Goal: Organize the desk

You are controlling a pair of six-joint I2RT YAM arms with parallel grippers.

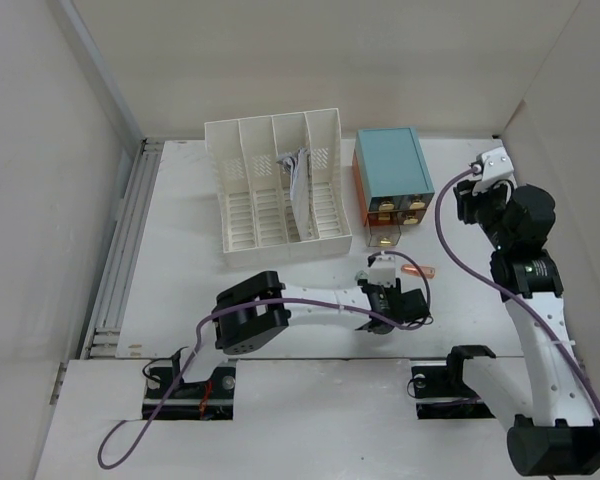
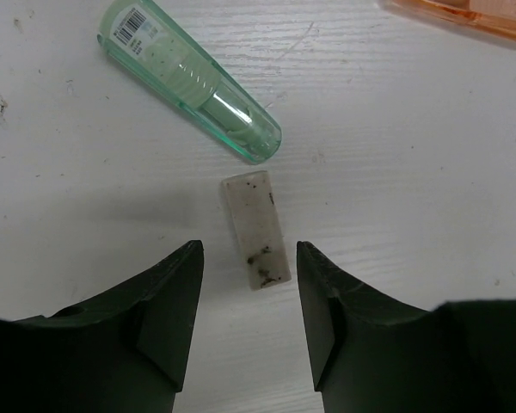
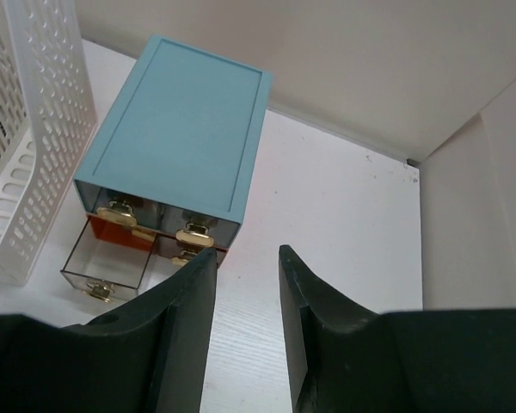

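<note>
Desk (image 1: 180, 290) walled on three sides, block (image 2: 256, 228), perhaps eraser, beneath left gripper (image 2: 248, 249)

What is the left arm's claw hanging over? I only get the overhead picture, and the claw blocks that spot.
Observer: The left wrist camera shows a small pale block, flecked with dark specks. It lies flat on the desk, untouched, in the gap between the open fingers of the left gripper.
Operator: Is anything else close by?
Observer: A clear green tube with a barcode label lies just beyond the block, not touching it.
Operator: Is the other claw carrying something?
Observer: No. The right wrist camera shows the right gripper open and empty, looking toward the teal-topped box.
</note>
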